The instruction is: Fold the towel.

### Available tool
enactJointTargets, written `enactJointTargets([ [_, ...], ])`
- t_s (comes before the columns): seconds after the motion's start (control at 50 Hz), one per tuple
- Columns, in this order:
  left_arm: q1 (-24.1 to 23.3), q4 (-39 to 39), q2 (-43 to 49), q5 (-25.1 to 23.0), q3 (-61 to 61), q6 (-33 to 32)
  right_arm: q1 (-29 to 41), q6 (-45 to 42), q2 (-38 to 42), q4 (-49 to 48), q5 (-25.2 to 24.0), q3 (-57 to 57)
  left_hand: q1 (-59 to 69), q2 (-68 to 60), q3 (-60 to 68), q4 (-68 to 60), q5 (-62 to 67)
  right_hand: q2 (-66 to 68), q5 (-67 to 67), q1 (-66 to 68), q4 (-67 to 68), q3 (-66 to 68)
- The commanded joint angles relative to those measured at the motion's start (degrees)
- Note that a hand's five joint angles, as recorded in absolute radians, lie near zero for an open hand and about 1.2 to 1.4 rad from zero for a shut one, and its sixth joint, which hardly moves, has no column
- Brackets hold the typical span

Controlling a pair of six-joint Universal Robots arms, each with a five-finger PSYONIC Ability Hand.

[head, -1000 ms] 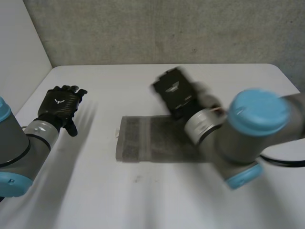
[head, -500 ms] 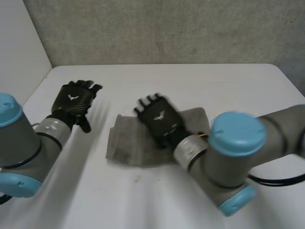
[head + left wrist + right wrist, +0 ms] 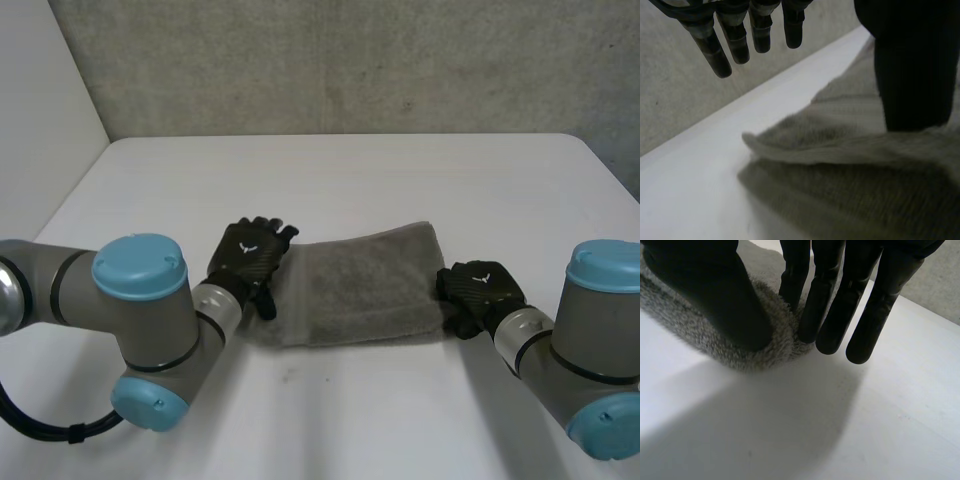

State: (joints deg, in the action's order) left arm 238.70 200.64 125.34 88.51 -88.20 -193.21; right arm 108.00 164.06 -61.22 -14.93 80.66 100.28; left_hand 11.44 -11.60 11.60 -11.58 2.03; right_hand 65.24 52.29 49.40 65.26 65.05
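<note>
I count one towel (image 3: 360, 285) on the one desk (image 3: 400, 180), and two black hands on my feeds, the left hand (image 3: 250, 260) and the right hand (image 3: 482, 290) (one per arm, so two grey arms (image 3: 140, 300) too).

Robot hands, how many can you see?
2. The left hand is at the grey towel's left end; the right hand is at its right end. None seem hidden.

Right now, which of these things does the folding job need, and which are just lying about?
In the job: towel; left hand at one end; right hand at the other end.
Just there: white table; grey wall behind it.
</note>
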Motion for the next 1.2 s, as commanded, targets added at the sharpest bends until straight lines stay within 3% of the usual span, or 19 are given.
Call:
enactJointTargets([
  [0.02, 0.5, 0.2, -1.6, 0.3, -3.4, -1.5, 0.6, 0.6, 0.8, -0.3, -0.2, -2.9, 1.6, -1.5, 1.5, -1.5, 1.0, 14.8, 17.7, 30.6, 14.7, 15.0],
  [0.24, 1.6, 0.5, -6.2, 0.5, -9.1, -1.3, 1.4, -0.6, -3.7, -0.8, 0.1, -5.9, 0.8, -0.6, 0.6, -0.7, 0.2, 14.8, 17.7, 30.6, 14.7, 15.0],
  [0.34, 2.8, 0.5, -9.6, 2.4, -12.7, -1.1, 7.4, -1.0, -4.5, -0.5, 0.0, -12.1, 0.8, -0.6, 0.6, -0.7, 0.2, 14.8, 17.7, 30.6, 14.7, 15.0],
  [0.44, 6.6, 0.7, -14.3, 4.6, -15.9, -0.9, 19.8, -1.7, -0.6, 0.3, -0.2, -20.5, 1.3, -1.1, 1.1, -1.2, 0.7, 14.8, 17.7, 30.6, 14.7, 15.0],
  [0.6, 11.5, 0.3, -18.1, 4.9, -18.4, 0.7, 30.6, -4.4, 9.7, 0.9, -1.4, -23.6, 1.3, -1.1, 1.1, -1.2, 0.7, 14.8, 17.7, 30.6, 14.7, 15.0],
  [0.78, 14.2, 0.1, -19.4, 4.5, -18.2, 3.0, 32.0, -6.6, 14.1, 0.7, -4.1, -23.6, 1.5, -1.3, 1.3, -1.3, 0.9, 14.8, 17.7, 30.6, 14.7, 15.0],
  [0.82, 13.6, 0.1, -19.4, 4.5, -17.9, 3.0, 31.5, -5.2, 11.0, 0.6, -3.7, -23.7, 1.6, -1.5, 1.5, -1.5, 1.0, -22.1, -19.2, -6.3, -22.2, -21.9],
  [0.84, 13.3, 0.2, -19.4, 4.4, -17.6, 3.1, 31.5, -5.1, 10.9, 0.6, -3.7, -23.7, 1.6, -1.5, 1.5, -1.5, 1.0, -22.4, -19.4, -6.5, -22.4, -22.2],
  [0.86, 13.3, 0.2, -19.4, 4.4, -17.6, 3.1, 30.7, -3.3, 8.2, 0.6, -3.1, -23.8, 1.6, -1.5, 1.5, -1.5, 1.0, -39.5, -36.6, -23.7, -39.5, -39.3],
  [0.88, 12.9, 0.5, -19.5, 4.4, -17.2, 3.1, 30.7, -3.3, 8.1, 0.6, -3.1, -23.8, 1.8, -1.6, 1.6, -1.7, 1.2, -39.7, -36.7, -23.8, -39.7, -39.5],
  [0.92, 11.9, 0.5, -19.5, 4.2, -16.5, 3.4, 26.3, 3.1, 3.1, 0.6, -1.3, -23.2, 1.8, -1.6, 1.6, -1.7, 1.2, -55.2, -52.3, -39.4, -55.3, -55.0],
  [1.08, 6.1, 0.6, -18.7, 4.0, -10.8, 8.5, 19.3, 16.3, -2.6, 3.9, -0.2, -22.4, 2.1, -2.0, 2.0, -2.0, 1.5, -55.2, -52.3, -39.4, -55.3, -55.0],
  [1.2, 0.8, 0.1, -15.5, 4.0, -5.2, 13.5, 15.8, 18.0, -0.5, 9.0, -0.5, -24.2, 3.5, -3.3, 3.3, -3.3, 2.9, -55.2, -52.3, -39.4, -55.3, -55.0],
])
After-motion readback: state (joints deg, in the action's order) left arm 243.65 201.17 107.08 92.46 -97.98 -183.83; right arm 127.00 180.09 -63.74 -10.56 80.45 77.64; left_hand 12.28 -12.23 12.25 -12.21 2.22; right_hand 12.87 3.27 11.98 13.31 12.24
